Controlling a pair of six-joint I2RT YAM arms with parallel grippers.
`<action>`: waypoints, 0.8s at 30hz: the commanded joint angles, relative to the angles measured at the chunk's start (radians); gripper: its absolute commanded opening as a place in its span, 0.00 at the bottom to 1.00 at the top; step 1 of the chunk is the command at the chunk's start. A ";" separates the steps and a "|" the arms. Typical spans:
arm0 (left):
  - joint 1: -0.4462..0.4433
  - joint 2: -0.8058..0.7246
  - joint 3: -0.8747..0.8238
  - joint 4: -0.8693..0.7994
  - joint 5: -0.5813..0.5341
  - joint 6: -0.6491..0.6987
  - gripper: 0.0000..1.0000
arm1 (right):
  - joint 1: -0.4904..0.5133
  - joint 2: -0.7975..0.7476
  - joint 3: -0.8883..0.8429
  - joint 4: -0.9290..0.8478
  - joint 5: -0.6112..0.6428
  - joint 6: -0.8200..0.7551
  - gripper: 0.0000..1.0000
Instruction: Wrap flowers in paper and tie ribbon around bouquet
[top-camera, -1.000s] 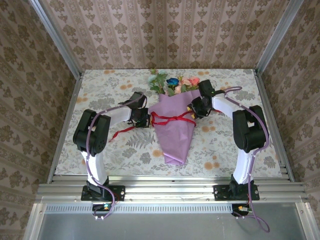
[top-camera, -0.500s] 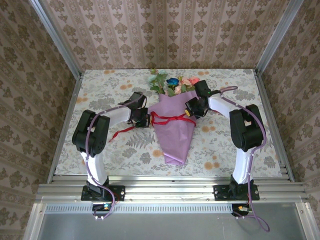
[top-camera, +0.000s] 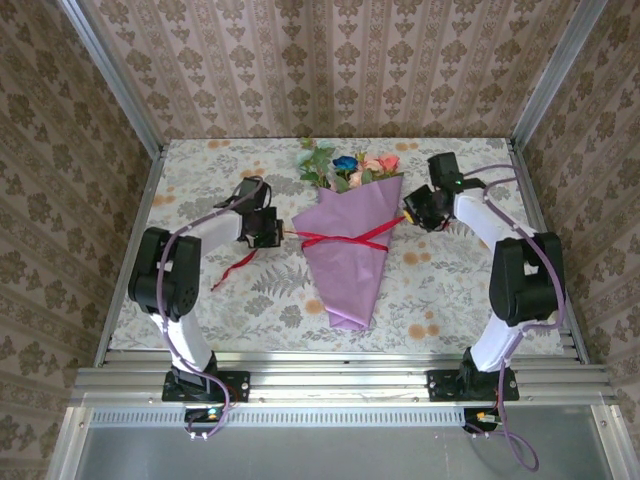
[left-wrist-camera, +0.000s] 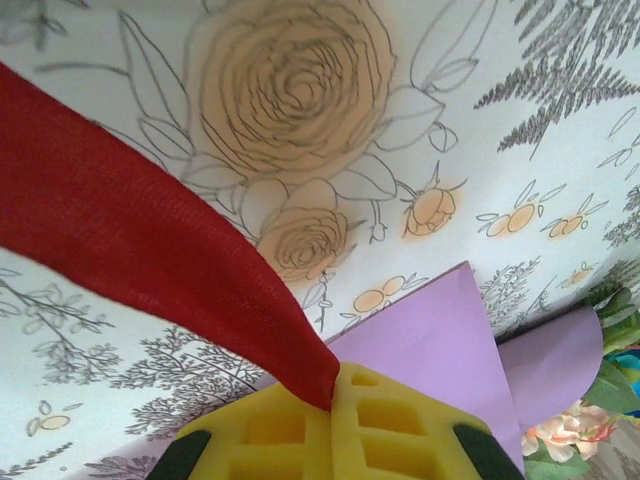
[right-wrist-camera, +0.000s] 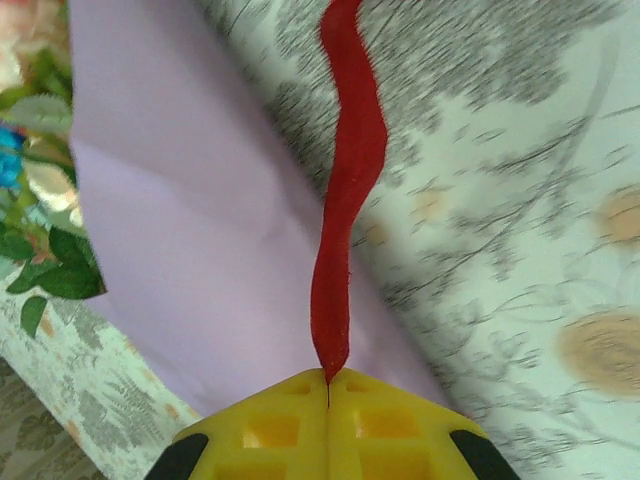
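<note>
Left end effector (top-camera: 277, 234) and right end effector (top-camera: 408, 208) are each clamped on an end of the thin bright red ribbon (top-camera: 340, 240), which runs taut across the lilac-purple paper-cone bouquet (top-camera: 345, 270) lying between them. Wrapping looks done. The tie looks unfinished.

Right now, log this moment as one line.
left hand: shut on ribbon | right hand: shut on ribbon | ribbon: stretched across bouquet between hands | bouquet: lying on table

A staged robot-lab booth: aluminium frame (top-camera: 330, 380), damask-papered walls (top-camera: 330, 70), floral tablecloth (top-camera: 190, 170).
</note>
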 joint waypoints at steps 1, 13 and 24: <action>0.016 -0.043 -0.027 -0.011 -0.004 0.028 0.00 | -0.055 -0.031 -0.066 -0.048 -0.011 -0.084 0.00; 0.038 -0.057 -0.041 -0.041 -0.010 0.059 0.00 | -0.250 0.001 -0.154 -0.040 -0.047 -0.208 0.00; 0.002 -0.018 -0.049 -0.057 0.036 0.071 0.00 | -0.310 0.068 -0.160 -0.012 -0.049 -0.241 0.00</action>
